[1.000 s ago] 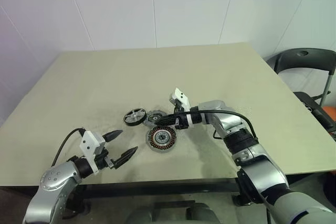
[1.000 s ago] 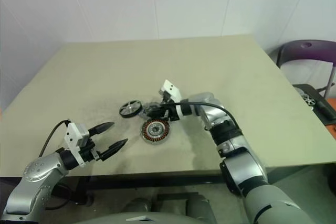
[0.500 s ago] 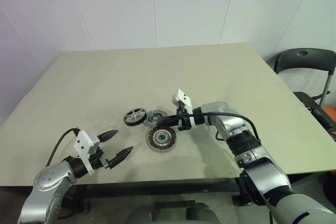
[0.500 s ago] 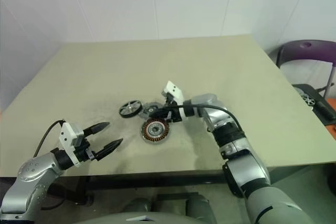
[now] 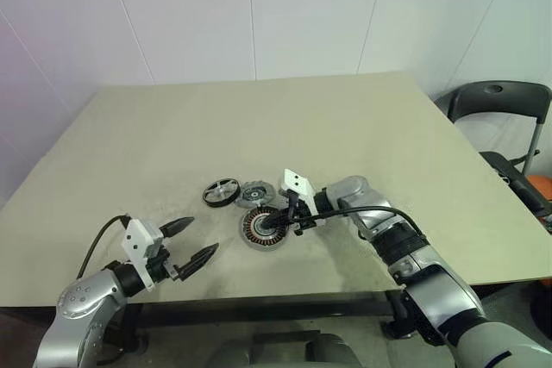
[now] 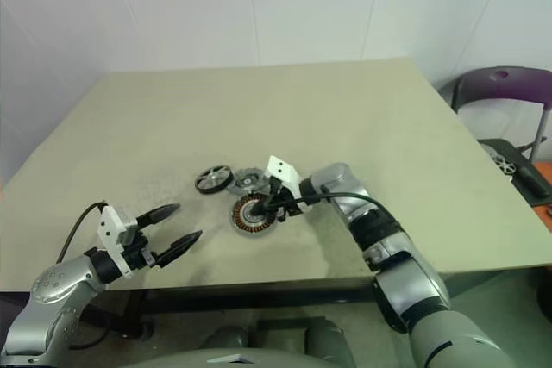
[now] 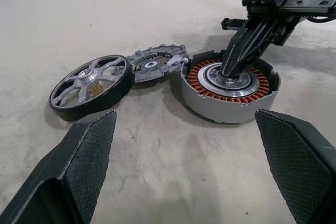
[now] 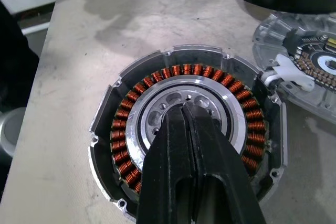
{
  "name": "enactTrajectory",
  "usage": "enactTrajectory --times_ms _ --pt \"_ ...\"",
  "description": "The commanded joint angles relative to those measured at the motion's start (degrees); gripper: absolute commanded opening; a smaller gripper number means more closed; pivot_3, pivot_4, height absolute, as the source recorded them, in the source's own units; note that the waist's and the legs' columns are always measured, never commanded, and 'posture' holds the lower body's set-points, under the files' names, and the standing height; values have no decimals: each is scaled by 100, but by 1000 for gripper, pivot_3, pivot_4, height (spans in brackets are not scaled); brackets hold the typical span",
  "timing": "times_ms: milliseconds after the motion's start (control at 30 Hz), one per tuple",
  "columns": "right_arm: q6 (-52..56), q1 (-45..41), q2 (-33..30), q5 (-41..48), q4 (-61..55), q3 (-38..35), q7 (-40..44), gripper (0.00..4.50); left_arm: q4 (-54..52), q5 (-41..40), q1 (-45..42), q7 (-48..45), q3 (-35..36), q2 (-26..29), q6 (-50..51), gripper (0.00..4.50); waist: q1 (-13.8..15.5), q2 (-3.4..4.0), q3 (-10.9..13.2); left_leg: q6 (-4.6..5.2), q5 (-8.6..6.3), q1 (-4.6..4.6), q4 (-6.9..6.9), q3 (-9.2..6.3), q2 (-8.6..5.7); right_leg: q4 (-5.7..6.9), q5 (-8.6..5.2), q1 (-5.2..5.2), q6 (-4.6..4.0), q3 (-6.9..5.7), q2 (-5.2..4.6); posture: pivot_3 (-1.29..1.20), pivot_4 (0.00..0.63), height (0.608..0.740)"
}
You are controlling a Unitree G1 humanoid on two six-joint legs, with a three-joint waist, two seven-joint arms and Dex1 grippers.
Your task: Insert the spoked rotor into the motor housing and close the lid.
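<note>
The motor housing (image 5: pixel 266 227), a ring of copper windings around a silvery centre, lies on the table near its front edge. My right gripper (image 8: pixel 182 109) is shut with nothing in it, and its tips point down onto the housing's silvery centre (image 7: pixel 229 78). The grey notched lid (image 5: pixel 255 193) lies flat just behind the housing, touching its rim. The spoked rotor (image 5: pixel 222 192) lies to the left of the lid, one edge slightly raised. My left gripper (image 5: pixel 200 237) hovers open and empty near the table's front left, apart from all three parts.
The beige table (image 5: pixel 345 127) stretches far back and to both sides of the parts. A black chair (image 5: pixel 500 105) stands off the table's right side. A cable (image 5: pixel 379 210) loops along my right forearm.
My shut right gripper has come down and toward me, from above the lid onto the centre of the housing. The left gripper has stayed open in about the same place.
</note>
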Motion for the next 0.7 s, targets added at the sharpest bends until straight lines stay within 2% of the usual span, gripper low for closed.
enactTrajectory --times_ms 33,300,367,533,633,700 --pt "177 -294 137 252 -85 -386 -152 20 54 24 -71 -63 63 35 -207 4500 0 2 2 0 0 1 1 -1 0 1 0 1 -1 1 2 0 0 740" --pt "698 -436 244 866 -419 -937 -106 20 86 110 -77 -35 -42 -54 -321 4500 29 1 2 0 0 -11 -8 -6 -1 -4 12 -13 15 1 -2 0 0 740" --pt "706 -346 199 802 -482 -798 -51 20 80 114 -58 -42 -32 -63 -330 4500 28 2 2 0 0 -26 -9 -8 -1 -4 12 -29 15 1 -2 0 0 740" --pt "202 96 -143 -58 -82 166 57 20 85 81 -20 -58 25 -53 -332 4500 33 0 1 1 0 -48 -4 -6 -5 -5 12 -43 16 -2 -6 0 0 740" --pt "-46 58 -87 -262 225 271 -151 20 117 55 -30 -86 70 -25 -330 4500 1 10 -5 1 0 -33 -1 -1 -5 -2 12 -33 15 3 -5 0 0 740" --pt "74 -46 38 -19 133 25 -185 20 139 39 -35 -108 113 5 -330 4500 13 10 -5 0 0 1 -2 -1 -2 -2 1 -3 -1 0 0 0 0 740"
